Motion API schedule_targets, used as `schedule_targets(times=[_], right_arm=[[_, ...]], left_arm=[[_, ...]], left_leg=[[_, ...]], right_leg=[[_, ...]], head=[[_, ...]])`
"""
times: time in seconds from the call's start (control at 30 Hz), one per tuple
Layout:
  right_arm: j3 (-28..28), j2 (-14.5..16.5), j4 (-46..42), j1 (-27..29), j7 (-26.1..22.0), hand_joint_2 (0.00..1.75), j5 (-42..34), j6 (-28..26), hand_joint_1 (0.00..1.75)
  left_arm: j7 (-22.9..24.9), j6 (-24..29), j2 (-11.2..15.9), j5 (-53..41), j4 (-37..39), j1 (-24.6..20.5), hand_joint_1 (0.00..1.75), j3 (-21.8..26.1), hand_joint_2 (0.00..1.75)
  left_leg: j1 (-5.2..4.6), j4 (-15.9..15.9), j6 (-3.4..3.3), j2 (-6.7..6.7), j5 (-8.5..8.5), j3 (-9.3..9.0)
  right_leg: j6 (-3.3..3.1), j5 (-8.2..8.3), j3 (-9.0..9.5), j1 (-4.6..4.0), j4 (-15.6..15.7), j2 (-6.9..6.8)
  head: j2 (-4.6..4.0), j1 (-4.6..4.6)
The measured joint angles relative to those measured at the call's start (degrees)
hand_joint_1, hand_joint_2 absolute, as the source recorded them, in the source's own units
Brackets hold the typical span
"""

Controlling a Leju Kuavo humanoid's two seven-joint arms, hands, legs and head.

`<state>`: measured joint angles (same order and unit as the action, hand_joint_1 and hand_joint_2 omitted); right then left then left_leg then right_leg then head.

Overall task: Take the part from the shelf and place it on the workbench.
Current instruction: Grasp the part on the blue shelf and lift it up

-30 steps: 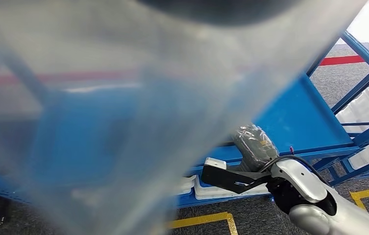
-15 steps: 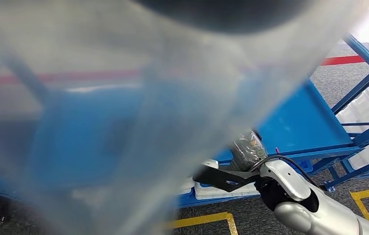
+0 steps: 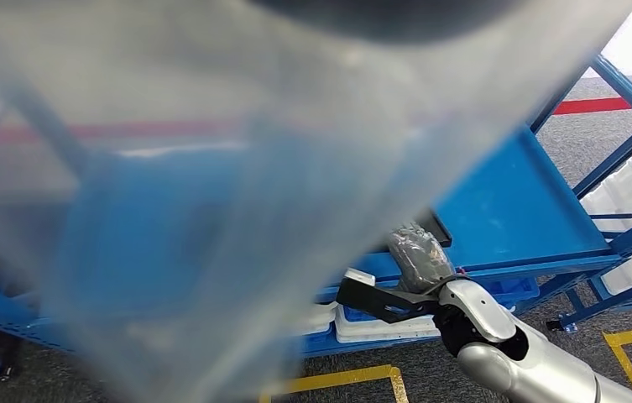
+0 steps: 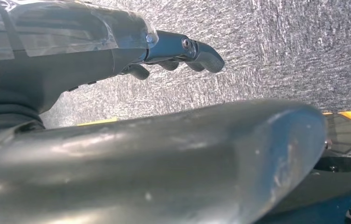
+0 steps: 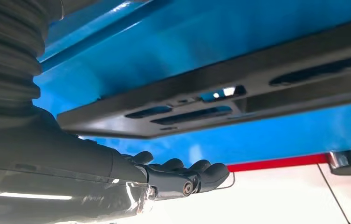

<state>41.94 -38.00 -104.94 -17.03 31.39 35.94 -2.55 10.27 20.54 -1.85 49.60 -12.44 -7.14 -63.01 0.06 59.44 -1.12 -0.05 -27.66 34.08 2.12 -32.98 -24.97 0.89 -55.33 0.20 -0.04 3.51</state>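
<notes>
The part (image 5: 210,102) is a flat black plate with long slots, lying on the blue shelf (image 5: 238,42). My right hand (image 5: 182,175) reaches out just beside it with fingers stretched and lightly curled, nothing between them. In the head view the right hand (image 3: 417,252), wrapped in clear film, is at the sloping blue shelf's (image 3: 514,201) front lip, with a dark sliver (image 3: 441,227) just beyond it. My left hand (image 4: 182,51) hangs over grey carpet, its fingers loosely bent and holding nothing.
A blurred translucent sheet (image 3: 211,193) close to the head camera hides the left and middle of the rack. White bins (image 3: 379,323) sit on a lower level. Blue rack struts (image 3: 631,143) rise at the right. Yellow floor tape (image 3: 354,378) runs below.
My right arm has moved lower at the shelf's front lip. The head view has shifted a little.
</notes>
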Motion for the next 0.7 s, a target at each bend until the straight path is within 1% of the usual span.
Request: schedule_targets(times=[0.2,0.7], right_arm=[[-0.14,-0.13,2.12,0.85,-0.26,1.75,0.63,-0.33,0.00],[-1.88,-1.25,7.21,3.69,-1.49,1.75,5.87,-1.23,0.00]], left_arm=[[-0.38,0.15,0.10,0.30,0.00,0.01,0.00,0.00,0.00],[-1.44,0.23,0.11,0.60,0.00,0.04,0.00,0.00,0.00]], left_leg=[[0.00,0.00,0.00,-0.04,0.00,0.00],[-0.01,0.00,-0.01,-0.09,0.01,-0.01]], right_leg=[[0.01,-0.01,0.00,0.01,0.00,-0.02],[0.02,-0.01,0.02,0.02,0.00,-0.03]], head=[[0.00,-0.01],[0.00,-0.02]])
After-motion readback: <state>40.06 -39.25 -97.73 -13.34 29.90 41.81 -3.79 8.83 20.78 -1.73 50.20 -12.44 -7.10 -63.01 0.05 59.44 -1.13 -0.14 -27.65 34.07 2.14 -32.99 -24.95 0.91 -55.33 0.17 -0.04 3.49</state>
